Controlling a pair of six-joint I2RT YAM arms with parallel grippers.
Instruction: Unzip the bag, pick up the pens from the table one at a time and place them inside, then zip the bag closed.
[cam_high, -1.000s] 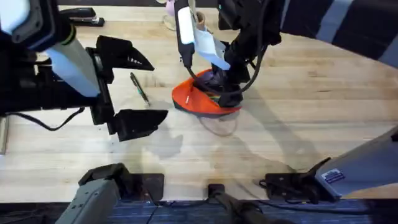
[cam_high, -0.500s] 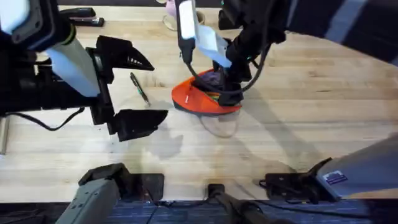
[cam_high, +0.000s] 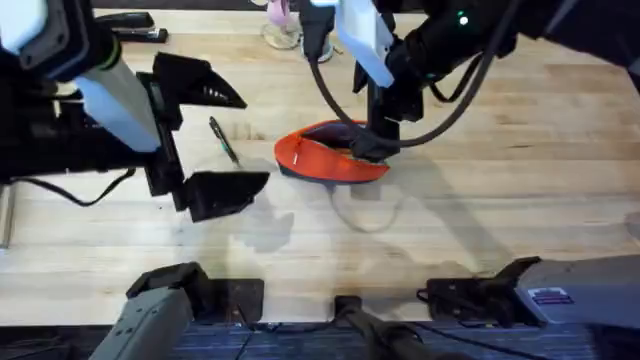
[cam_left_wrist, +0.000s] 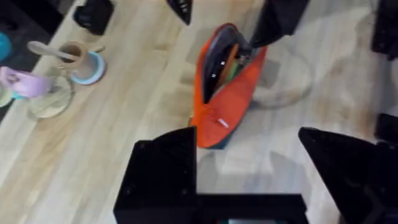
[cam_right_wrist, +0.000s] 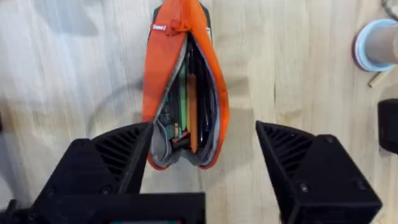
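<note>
Lying on the table (cam_high: 520, 170) near its middle: the bag (cam_high: 320, 158), orange-red with a dark base, unzipped, its mouth gaping. Seen from the right wrist: several slim items packed inside the open mouth (green, orange and dark ones; cannot tell which of them are pens). Small white label near the zipper end of the pouch.

Hovering directly over the bag: the right gripper (cam_high: 375, 140), reaching in from the right side of the table. Fingers (cam_right_wrist: 112, 155) spread wide apart, released, holding nothing; one finger on each side of the pouch's open end in the right wrist view, apart from the fabric as far as can be judged.

Resting on the table to the left of the bag, well apart from it: one dark pen (cam_high: 224, 140), thin and straight, lying at a slant.

Raised at the left side of the overhead view, close under the camera: the left gripper (cam_high: 215, 140), also released, fingers (cam_left_wrist: 165, 165) far apart and empty, one on each side of the pen in that view (but above it, not touching).

Standing at the far edge of the table: a black stapler (cam_high: 135, 27) at the left corner, and some cups (cam_left_wrist: 78, 59) with a pale wooden stick, seen from the left wrist beside a pink cup.
</note>
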